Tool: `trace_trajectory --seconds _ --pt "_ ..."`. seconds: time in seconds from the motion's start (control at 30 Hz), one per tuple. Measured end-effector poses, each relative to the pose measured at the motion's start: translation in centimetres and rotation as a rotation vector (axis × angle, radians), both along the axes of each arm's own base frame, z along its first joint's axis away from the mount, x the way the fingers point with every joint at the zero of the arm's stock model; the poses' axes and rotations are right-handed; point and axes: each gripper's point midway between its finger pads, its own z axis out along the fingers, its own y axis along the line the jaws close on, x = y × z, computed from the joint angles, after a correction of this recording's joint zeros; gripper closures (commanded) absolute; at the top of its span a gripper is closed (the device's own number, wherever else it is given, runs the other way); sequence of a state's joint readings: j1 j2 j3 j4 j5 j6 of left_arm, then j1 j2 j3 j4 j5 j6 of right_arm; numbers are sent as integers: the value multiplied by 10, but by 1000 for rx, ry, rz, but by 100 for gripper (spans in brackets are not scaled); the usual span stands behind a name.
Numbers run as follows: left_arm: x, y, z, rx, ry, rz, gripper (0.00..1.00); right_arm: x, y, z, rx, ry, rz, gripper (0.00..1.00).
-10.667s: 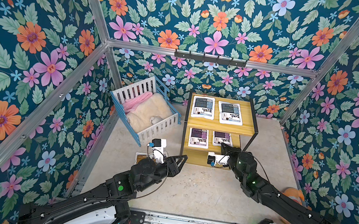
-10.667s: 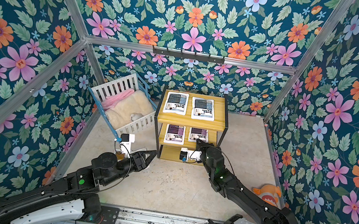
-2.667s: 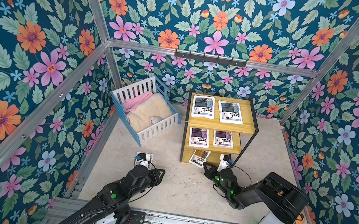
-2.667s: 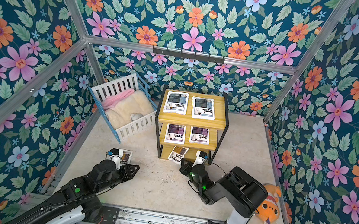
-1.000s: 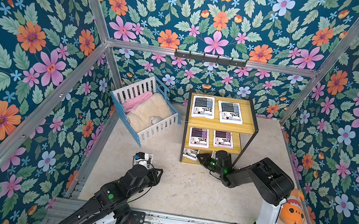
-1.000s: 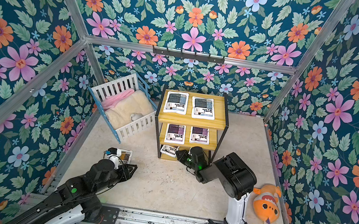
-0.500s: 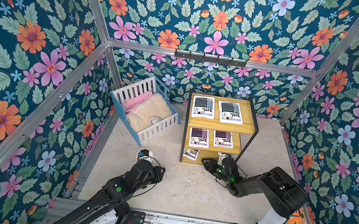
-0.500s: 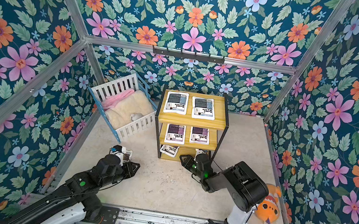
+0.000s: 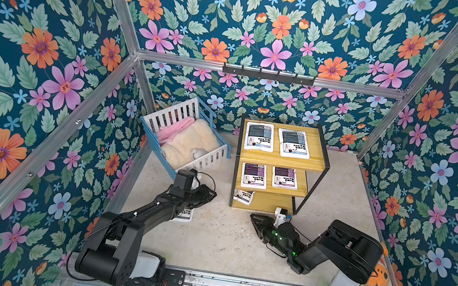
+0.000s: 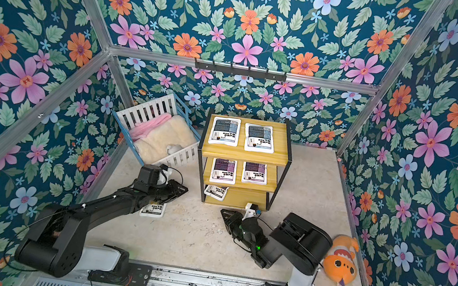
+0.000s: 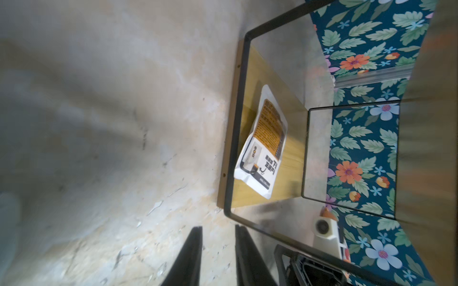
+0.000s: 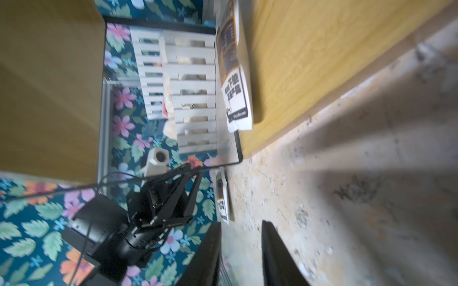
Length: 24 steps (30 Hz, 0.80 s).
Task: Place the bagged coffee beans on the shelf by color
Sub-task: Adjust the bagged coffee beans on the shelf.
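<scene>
Top views both show floral walls (image 9: 48,59) boxing a scuffed beige floor (image 9: 221,242). Crib (image 9: 187,140) sits beside my left claw (image 9: 213,192), jaws narrowly apart, empty; one pouch (image 9: 183,215) lies flat partly under that arm. Ahead, the shelf (image 9: 281,159) carries five pouches (image 9: 260,136). My right claw (image 9: 254,216), narrowly parted, empty, hovers just short of it.

Black characters on pouch (image 11: 262,146), too blurred to read

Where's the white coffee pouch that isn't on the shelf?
In both top views the white pouch lies on the beige floor, partly under the black left arm.
</scene>
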State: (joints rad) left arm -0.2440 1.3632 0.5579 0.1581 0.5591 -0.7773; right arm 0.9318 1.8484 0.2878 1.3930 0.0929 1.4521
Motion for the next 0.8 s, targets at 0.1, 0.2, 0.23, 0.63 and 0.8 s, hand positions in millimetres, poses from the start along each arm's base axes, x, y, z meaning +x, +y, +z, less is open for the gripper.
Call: trace_trajectory --seconds 0.1,0.2,0.23,0.63,0.8 --pt "4 -3 8 -18 -30 -13 71 14 0 6 64 -3 -82 72" --pt "6 -3 18 -10 -73 -24 71 28 4 31 107 -59 -131 73" --pt "5 -3 19 -6 -80 -27 71 32 5 38 114 -76 -144 73" --pt "-8 6 18 44 -89 -24 71 60 10 14 -19 -15 -259 57" --pt "-9 9 20 60 -91 -16 70 66 12 2 -55 2 -274 57"
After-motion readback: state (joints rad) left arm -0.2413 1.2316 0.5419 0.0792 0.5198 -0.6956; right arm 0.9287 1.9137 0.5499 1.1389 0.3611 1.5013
